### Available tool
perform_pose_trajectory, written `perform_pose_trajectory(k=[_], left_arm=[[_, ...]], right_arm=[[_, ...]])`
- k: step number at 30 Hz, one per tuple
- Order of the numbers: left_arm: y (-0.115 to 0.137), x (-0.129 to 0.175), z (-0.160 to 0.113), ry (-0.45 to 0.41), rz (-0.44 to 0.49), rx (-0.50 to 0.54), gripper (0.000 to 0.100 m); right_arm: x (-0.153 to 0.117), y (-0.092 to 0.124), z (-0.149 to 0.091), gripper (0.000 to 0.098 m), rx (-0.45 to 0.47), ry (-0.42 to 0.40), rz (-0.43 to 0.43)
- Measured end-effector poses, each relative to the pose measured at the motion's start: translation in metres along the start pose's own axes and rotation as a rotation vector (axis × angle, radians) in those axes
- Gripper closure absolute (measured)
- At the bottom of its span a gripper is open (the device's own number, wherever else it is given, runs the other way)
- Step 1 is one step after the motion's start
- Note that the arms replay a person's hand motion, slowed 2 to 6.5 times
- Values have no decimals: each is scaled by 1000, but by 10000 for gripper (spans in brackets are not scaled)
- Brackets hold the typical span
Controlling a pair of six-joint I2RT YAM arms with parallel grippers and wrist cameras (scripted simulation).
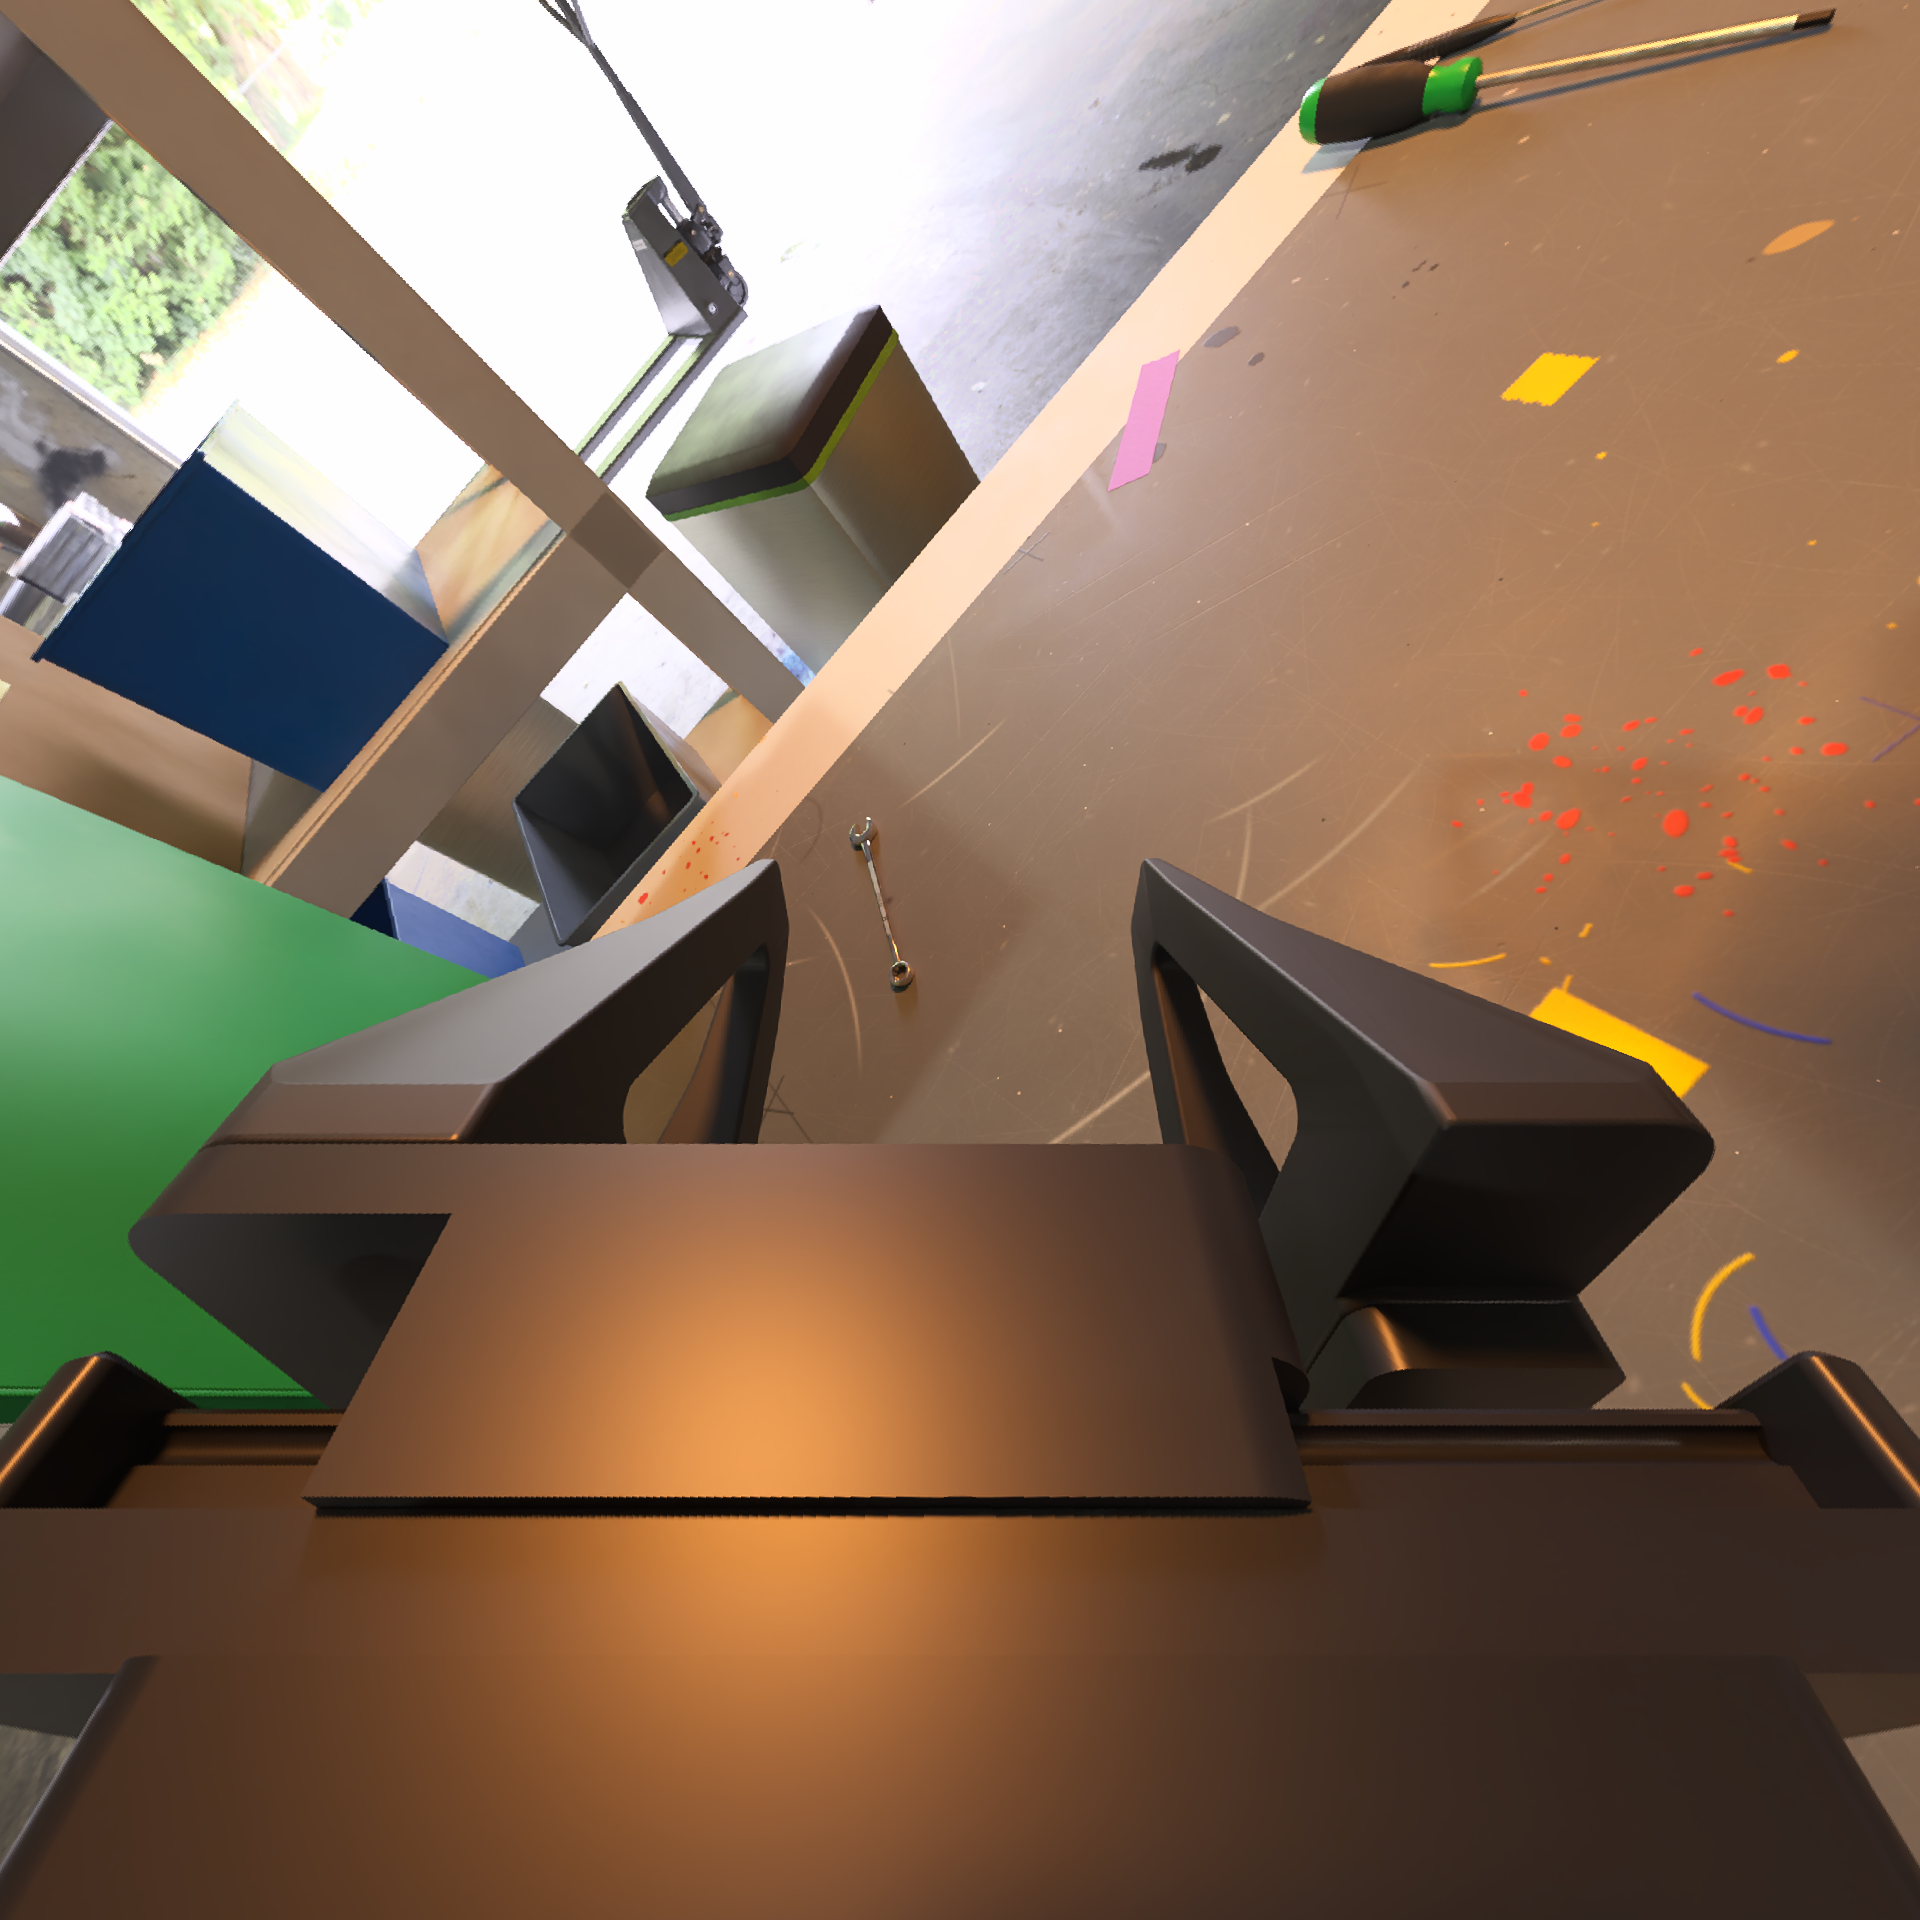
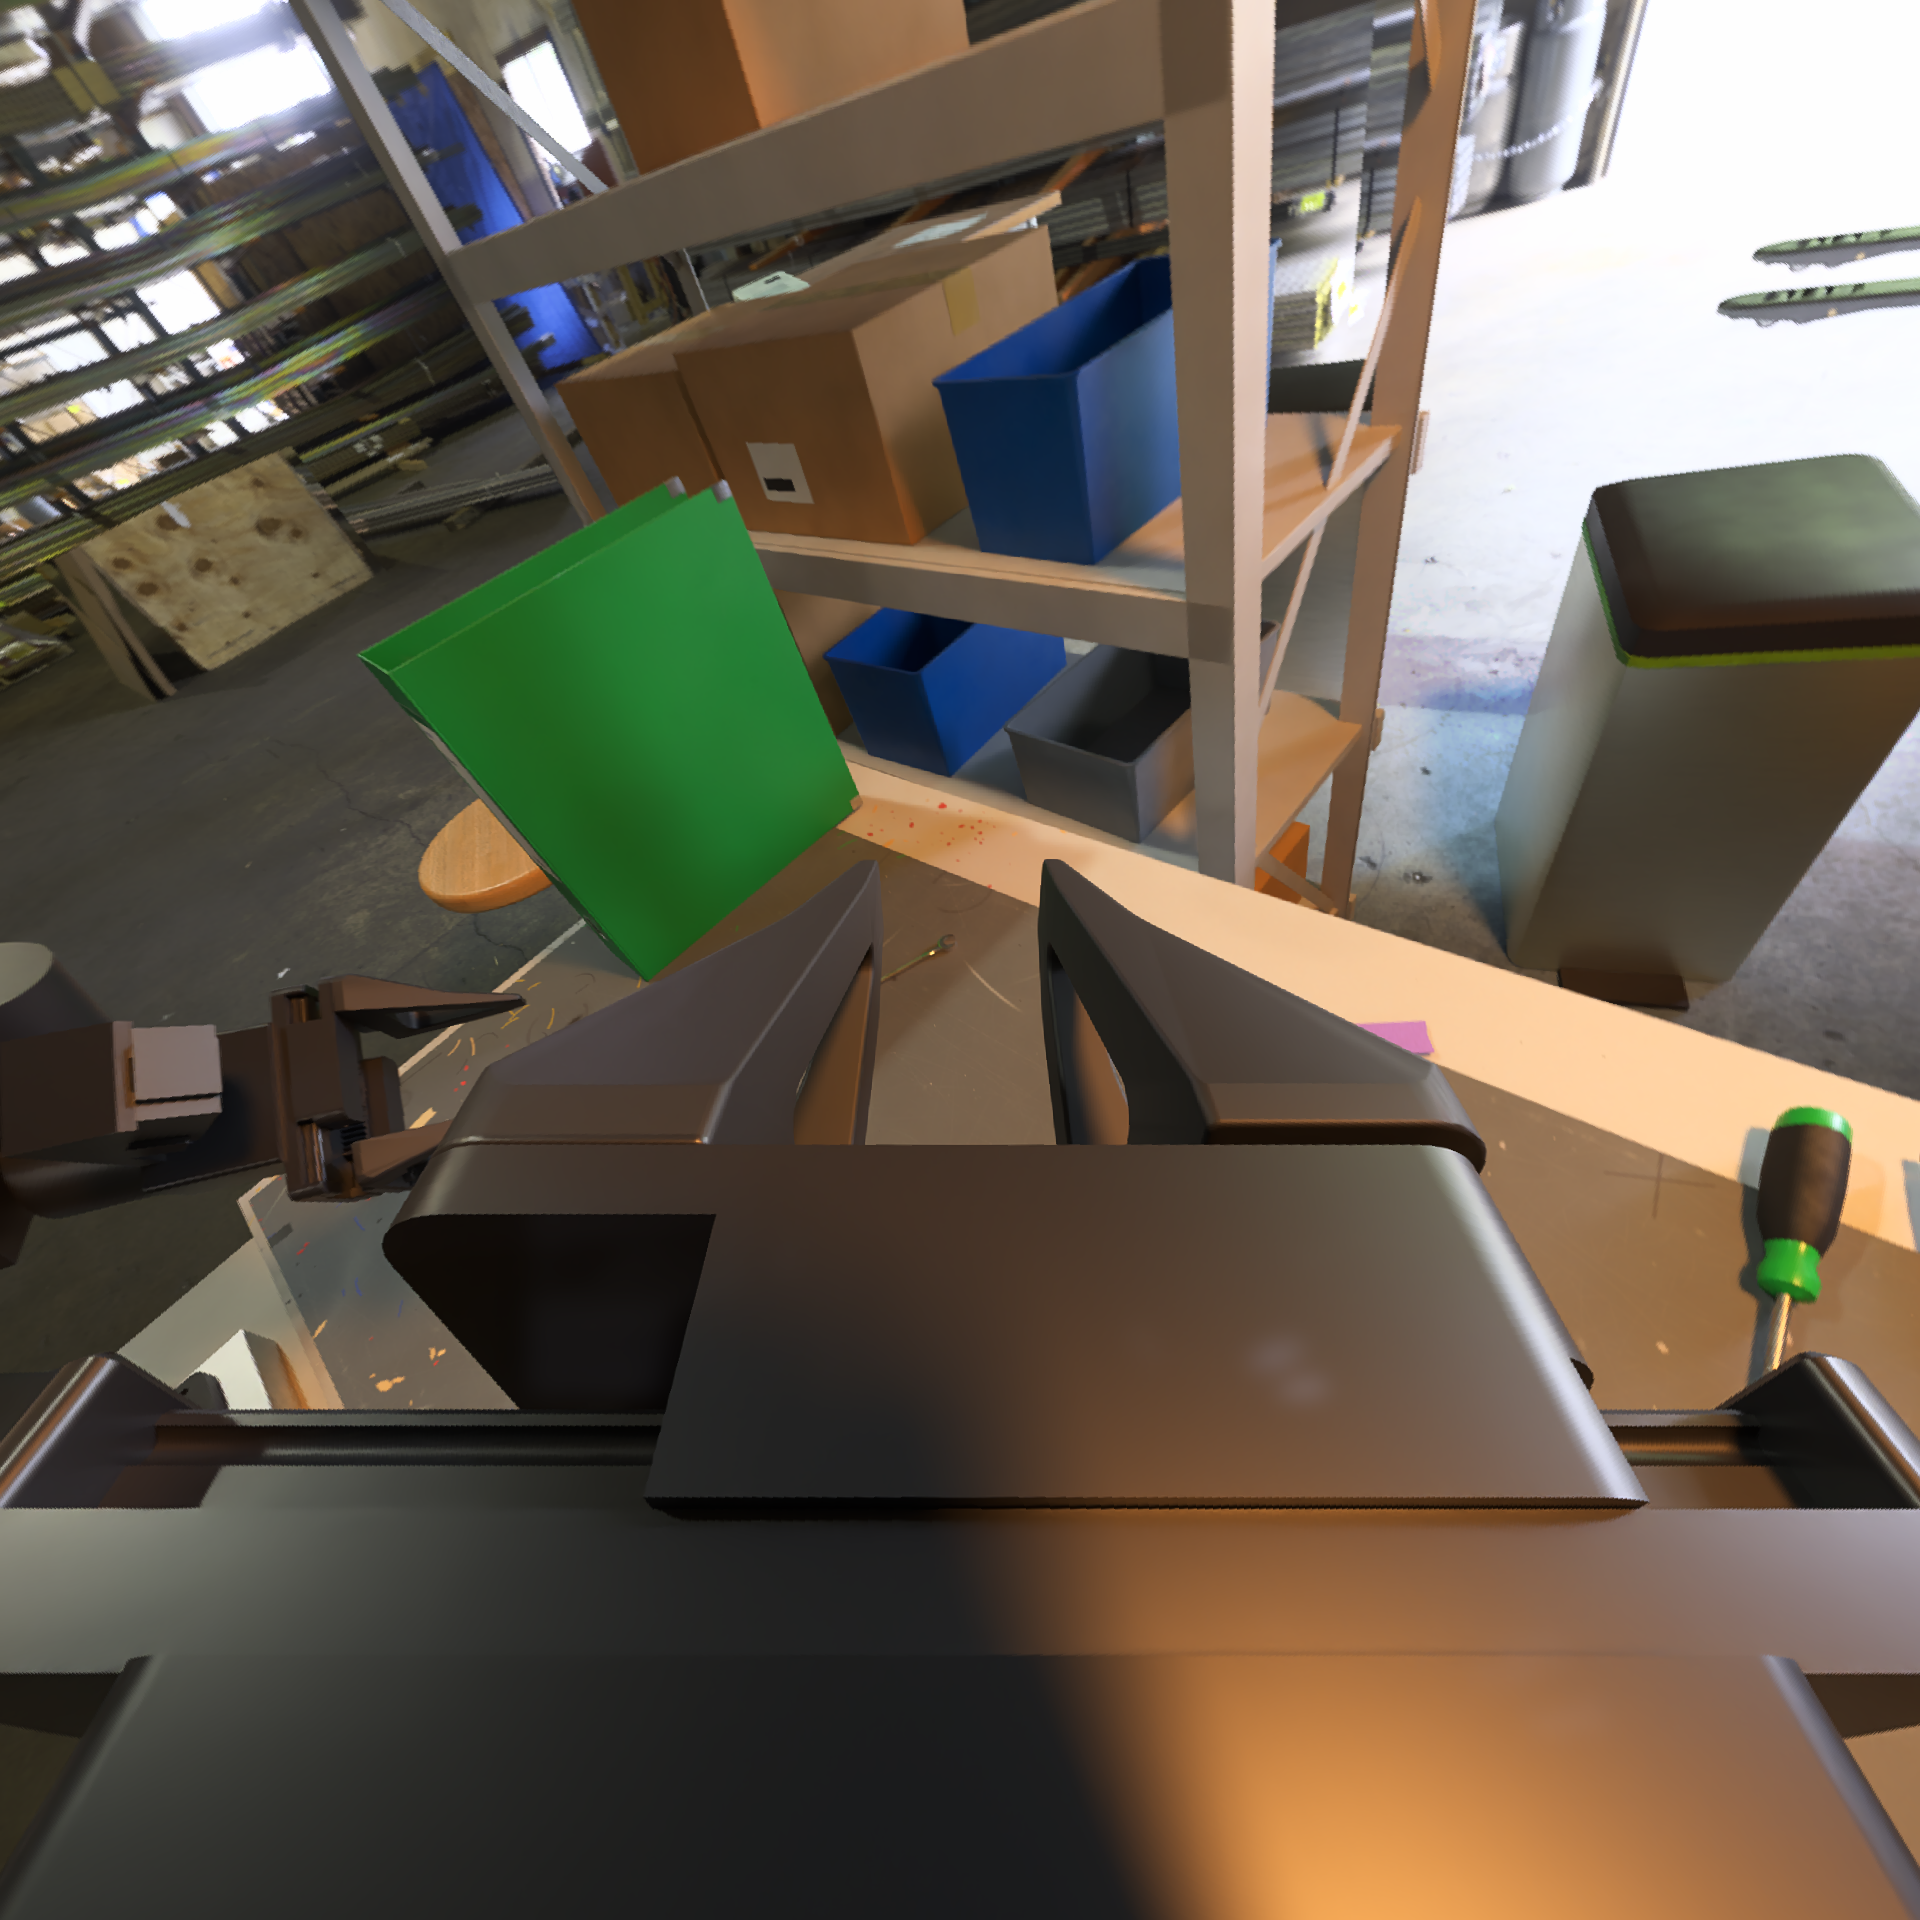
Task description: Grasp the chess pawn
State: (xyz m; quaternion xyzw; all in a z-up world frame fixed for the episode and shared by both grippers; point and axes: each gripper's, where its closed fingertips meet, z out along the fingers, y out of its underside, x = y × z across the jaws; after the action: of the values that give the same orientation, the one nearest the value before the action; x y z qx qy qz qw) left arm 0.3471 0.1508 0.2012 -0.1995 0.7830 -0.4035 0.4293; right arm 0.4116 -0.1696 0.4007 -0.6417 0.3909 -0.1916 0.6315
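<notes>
No chess pawn shows in either view. My left gripper (image 1: 961, 873) is open and empty above the scratched brown table (image 1: 1351, 623), its jaws wide apart. A small metal wrench (image 1: 881, 902) lies on the table just ahead, between the fingers. My right gripper (image 2: 958, 873) is open with a narrower gap and holds nothing. The same wrench (image 2: 920, 958) shows between its fingers, farther off. The left gripper (image 2: 436, 1081) also shows at the left of the right wrist view, open.
A green-handled screwdriver (image 1: 1392, 99) (image 2: 1808, 1205) lies on the table. A green upright folder (image 2: 623, 727) (image 1: 156, 1039) stands near the table's far edge. Pink tape (image 1: 1145, 421) marks the rim. A grey bin (image 2: 1714, 727) and shelves with boxes (image 2: 852, 416) stand beyond.
</notes>
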Motion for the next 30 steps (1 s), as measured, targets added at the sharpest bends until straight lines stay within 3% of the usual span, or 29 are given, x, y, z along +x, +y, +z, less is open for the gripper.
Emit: perform_pose_trajectory(k=[9, 30], left_arm=[[0, 3, 1, 6, 7, -1, 435], [2, 9, 3, 17, 28, -10, 436]], right_arm=[[25, 32, 5, 723, -37, 69, 34], [48, 75, 25, 722, -41, 117, -61]])
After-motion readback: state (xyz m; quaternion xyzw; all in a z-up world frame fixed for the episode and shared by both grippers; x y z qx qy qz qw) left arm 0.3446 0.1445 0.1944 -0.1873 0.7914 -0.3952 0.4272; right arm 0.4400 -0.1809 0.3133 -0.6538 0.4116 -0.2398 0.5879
